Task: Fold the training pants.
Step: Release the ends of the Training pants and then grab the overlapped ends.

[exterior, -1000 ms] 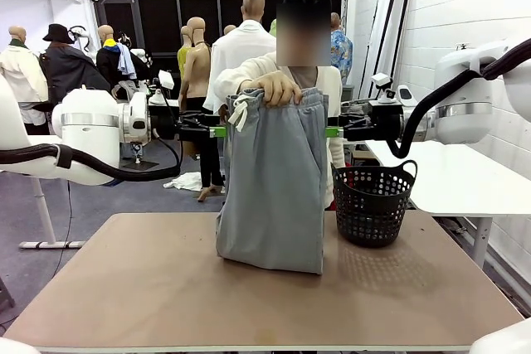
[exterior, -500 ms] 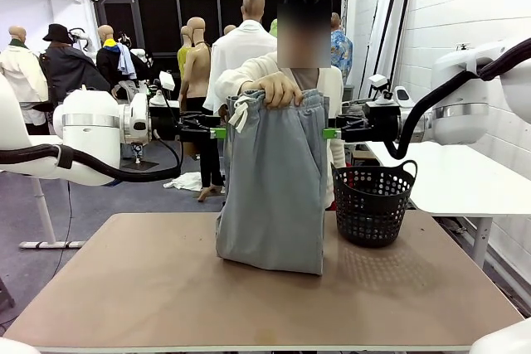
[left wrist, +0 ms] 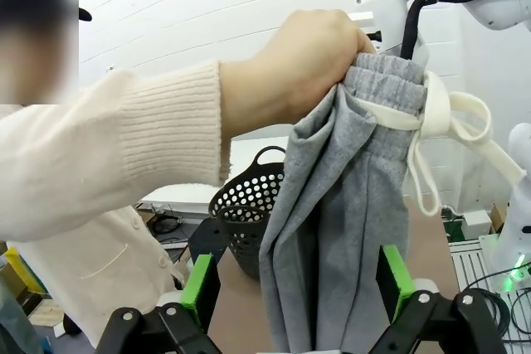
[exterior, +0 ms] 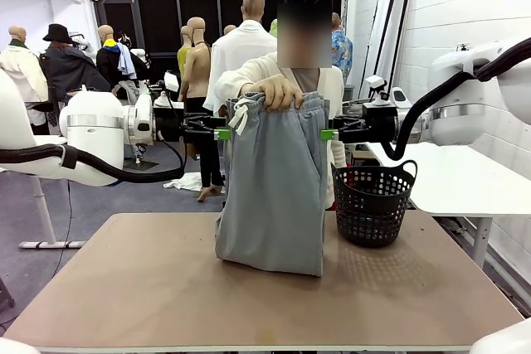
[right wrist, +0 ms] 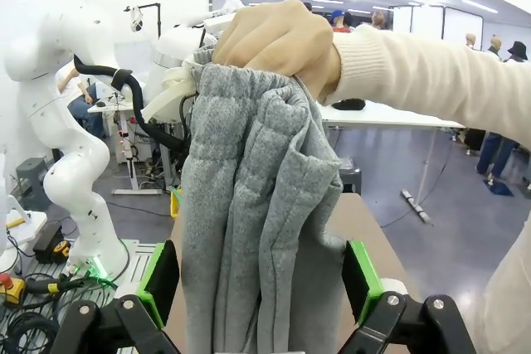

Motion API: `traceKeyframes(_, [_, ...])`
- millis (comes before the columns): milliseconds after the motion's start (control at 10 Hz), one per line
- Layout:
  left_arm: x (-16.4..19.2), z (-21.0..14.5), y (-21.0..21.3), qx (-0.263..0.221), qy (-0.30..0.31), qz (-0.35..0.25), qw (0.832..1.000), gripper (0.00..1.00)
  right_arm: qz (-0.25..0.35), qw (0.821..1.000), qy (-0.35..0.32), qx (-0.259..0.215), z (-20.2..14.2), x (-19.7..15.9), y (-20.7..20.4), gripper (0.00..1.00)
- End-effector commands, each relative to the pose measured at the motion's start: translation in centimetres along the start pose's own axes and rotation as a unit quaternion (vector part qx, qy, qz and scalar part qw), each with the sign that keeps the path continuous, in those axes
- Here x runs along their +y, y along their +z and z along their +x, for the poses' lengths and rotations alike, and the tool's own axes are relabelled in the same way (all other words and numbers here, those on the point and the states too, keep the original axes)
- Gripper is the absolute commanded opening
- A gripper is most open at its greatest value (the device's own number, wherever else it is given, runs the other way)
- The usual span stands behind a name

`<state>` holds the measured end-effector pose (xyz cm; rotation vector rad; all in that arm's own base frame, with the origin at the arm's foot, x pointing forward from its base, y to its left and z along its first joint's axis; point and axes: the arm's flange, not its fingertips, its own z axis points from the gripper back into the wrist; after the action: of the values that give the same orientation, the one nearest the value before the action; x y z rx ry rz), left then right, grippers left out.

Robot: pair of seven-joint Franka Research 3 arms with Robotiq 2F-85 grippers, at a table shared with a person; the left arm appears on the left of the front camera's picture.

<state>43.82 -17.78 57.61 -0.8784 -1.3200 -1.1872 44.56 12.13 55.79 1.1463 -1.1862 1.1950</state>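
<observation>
A person's hand (exterior: 278,90) holds the light grey training pants (exterior: 272,188) up by the waistband, and their lower end hangs straight and smooth. A white drawstring (left wrist: 436,134) dangles at the waist. My left gripper (exterior: 222,133) is at the pants' left edge and my right gripper (exterior: 328,133) at the right edge, both at upper-leg height. In the left wrist view the left gripper (left wrist: 297,283) stands open with grey fabric between its green pads (left wrist: 202,283). The right gripper (right wrist: 260,279) is likewise open around the fabric (right wrist: 257,188).
A black mesh basket (exterior: 373,202) stands on the table just right of the pants, below my right gripper. The person stands at the far edge behind the pants. The near half of the brown tabletop is bare. A white table (exterior: 452,180) is at the right.
Both grippers have slid a little inward toward the pants' edges. The person's hand and the pants have stayed as they were.
</observation>
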Motion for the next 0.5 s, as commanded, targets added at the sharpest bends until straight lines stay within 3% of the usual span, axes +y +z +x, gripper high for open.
traceKeyframes(0, [0.1, 0.4, -1.0, -0.001, 0.004, -0.026, 1.000, 1.00, 0.000, 1.000, -0.012, -0.008, 0.3, -0.3, -0.6, 1.00])
traceKeyframes(400, [-0.5, 0.0, -2.2, -0.001, 0.019, -0.069, 0.997, 1.00, 0.002, 1.000, -0.012, -0.008, 0.2, -0.6, -0.9, 1.00])
